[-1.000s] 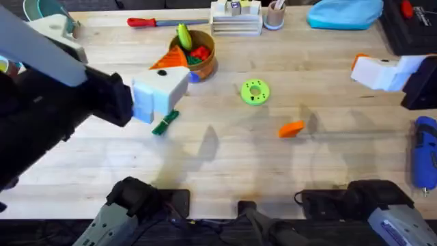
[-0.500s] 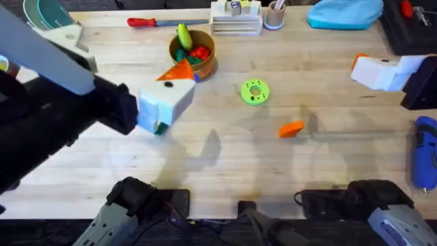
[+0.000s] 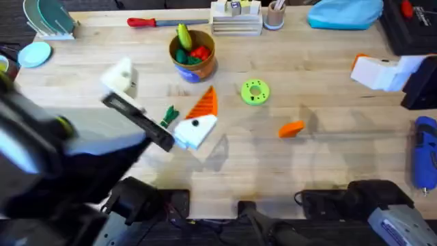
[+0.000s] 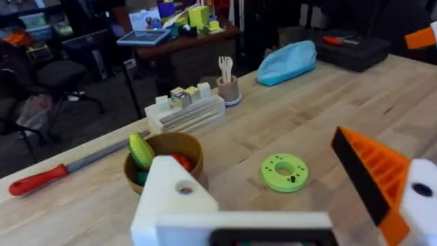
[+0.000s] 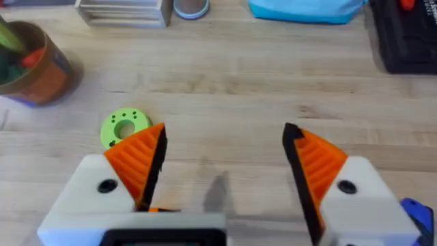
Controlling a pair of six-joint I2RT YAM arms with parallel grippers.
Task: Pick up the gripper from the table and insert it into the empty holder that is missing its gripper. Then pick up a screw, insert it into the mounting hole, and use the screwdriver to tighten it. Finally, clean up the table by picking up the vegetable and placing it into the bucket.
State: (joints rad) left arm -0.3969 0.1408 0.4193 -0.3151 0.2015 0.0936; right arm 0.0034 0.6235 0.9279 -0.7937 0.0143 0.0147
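Since the orange ribbed tip (image 3: 291, 128) lies loose on the counter (image 3: 328, 164), the insertion step is judged not yet begun, and collecting that tip is the step in hand.

Counter: light butcher-block, carrying all items noted below.

Left pincer (image 3: 160, 102): stands wide and holds nothing. It sits low over the counter's left-middle, turned on its side. The left wrist view shows one finger with an orange pad and the other a bare white block.

Right pincer (image 5: 225, 157): stands wide and empty, both orange pads fitted. The overhead view places it at the far right edge, well apart from the loose tip.

Screwdriver (image 3: 425, 150): blue, lying at the right edge, untouched.

Bucket (image 3: 193, 55): at the far middle, already holding a corn-like toy and a red toy.

Holder (image 4: 171, 198): the bare white finger of the left pincer, with its screw hole visible near the top.

Vegetable (image 3: 168, 115): dark green, on the counter just beside the left pincer.

Recommendation: the right pincer should descend square over the tip and grip its flat sides, leaving the mating end clear. The left arm should keep the holder steady and facing the right arm. A skewed grip is likely to jam at the socket.
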